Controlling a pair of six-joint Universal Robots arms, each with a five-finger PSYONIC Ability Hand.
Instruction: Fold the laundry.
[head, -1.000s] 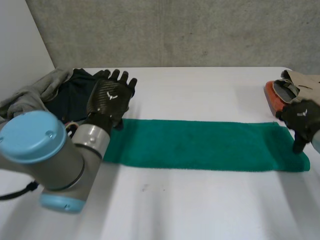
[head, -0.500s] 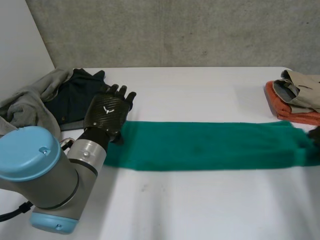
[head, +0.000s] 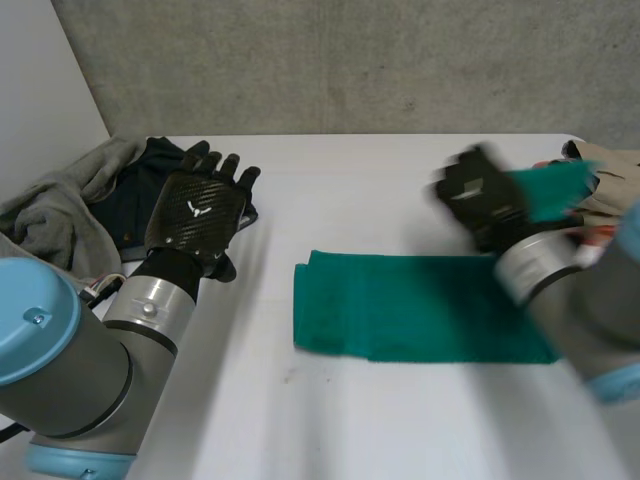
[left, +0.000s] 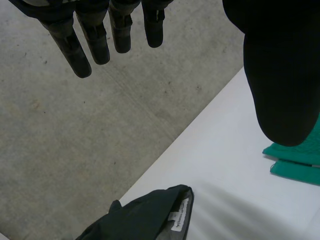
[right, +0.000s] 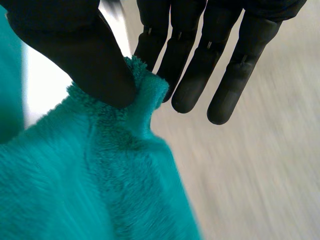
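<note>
Your left arm (head: 90, 350) reaches from the counter's near left corner toward its far left corner. Your right arm (head: 580, 300) comes in over the right edge and is raised above the counter (head: 380, 420).

The left robot hand (head: 195, 210) hovers palm down with its fingers straight and spread and the thumb held apart, gripping nothing. It sits over the edge of the dark garment (head: 135, 200), well apart from the towel.

The right robot hand (head: 480, 195) is lifted over the counter's right far part. Your right wrist view shows its thumb pinching a bit of the green towel (head: 420, 310) against the straight fingers, so that hand has the towel's end in its grip.

A rough concrete wall (head: 350, 60) runs behind the counter's far edge. The counter is white and mostly bare toward its near edge.

The rest of the towel lies flat across the counter's middle and right half. Its end nearer the left hand is doubled into two layers.

A grey garment (head: 60, 210) lies crumpled at the left edge, touching the dark garment. A folded orange and beige pile (head: 610, 165) sits at the far right corner. A white label (left: 181, 216) shows on the dark garment.
</note>
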